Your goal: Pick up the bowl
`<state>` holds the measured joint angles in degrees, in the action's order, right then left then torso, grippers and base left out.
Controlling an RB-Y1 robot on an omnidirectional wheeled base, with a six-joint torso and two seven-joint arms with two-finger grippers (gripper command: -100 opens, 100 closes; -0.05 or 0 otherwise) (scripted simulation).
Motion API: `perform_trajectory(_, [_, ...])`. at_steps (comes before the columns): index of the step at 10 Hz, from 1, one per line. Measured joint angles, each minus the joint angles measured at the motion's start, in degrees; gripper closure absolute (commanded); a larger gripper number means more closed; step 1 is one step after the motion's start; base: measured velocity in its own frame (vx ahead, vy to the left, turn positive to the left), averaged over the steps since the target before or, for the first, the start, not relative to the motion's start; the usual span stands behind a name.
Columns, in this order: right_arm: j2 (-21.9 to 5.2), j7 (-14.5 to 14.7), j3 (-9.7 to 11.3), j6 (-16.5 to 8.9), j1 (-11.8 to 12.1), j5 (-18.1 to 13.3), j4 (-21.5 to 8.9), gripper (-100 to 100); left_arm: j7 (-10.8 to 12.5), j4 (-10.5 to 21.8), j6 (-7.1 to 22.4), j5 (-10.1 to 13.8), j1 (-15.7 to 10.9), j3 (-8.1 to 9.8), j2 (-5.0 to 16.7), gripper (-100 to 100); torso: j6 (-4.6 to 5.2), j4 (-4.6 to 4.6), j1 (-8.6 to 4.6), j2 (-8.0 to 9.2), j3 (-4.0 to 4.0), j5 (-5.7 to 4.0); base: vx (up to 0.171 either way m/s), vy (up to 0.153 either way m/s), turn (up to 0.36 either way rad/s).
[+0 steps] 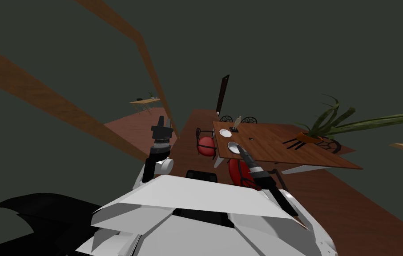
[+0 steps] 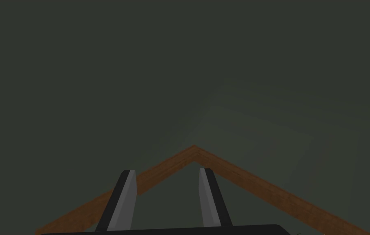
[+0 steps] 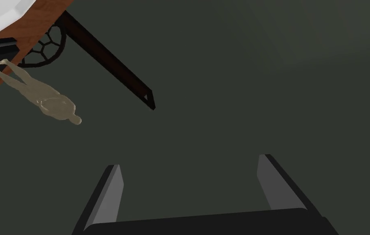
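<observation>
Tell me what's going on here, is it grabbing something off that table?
The robot stands at a wooden table with its right arm stretched out over the near edge. The right gripper hangs at the nearer white dish, fingers open and holding nothing. They point past a pale figurine toward the wall, so nothing is grasped yet. The left gripper is raised off to the side, away from the table, open and empty.
</observation>
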<state>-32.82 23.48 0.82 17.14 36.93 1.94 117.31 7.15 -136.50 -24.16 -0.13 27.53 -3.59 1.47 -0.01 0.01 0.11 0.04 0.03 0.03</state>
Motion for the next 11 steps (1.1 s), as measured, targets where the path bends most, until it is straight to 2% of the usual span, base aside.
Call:
perform_trajectory(3, [-4.56,2.93,0.87,0.56,2.23,-1.91,-3.37,-100,0.00,0.00,0.00,0.00,0.00,0.00,0.00,0,0.01,-0.01,-0.01,-0.02,-0.01,-0.01,-0.003,0.030,0.060])
perform_trajectory(5, [-8.38,3.88,0.74,-0.11,2.75,-2.54,-4.87,-100,0.00,0.00,0.00,0.00,0.00,0.00,0.00,0,0.00,-0.01,-0.02,-0.06,-0.03,0.00,0.003,0.027,0.052])
perform_trajectory(8, [-12.34,5.51,1.36,-0.89,3.58,-4.09,-6.69,-100,0.00,0.00,0.00,0.00,0.01,0.00,0.00,0,0.02,-0.02,-0.05,-0.08,-0.05,-0.01,0.012,0.024,0.064])
perform_trajectory(11, [-17.66,7.10,2.17,-1.45,4.26,-6.35,-10.23,-100,0.00,0.00,0.00,0.00,0.01,0.00,0.00,0,0.02,-0.03,-0.04,-0.13,-0.07,-0.01,0.023,0.029,0.087])
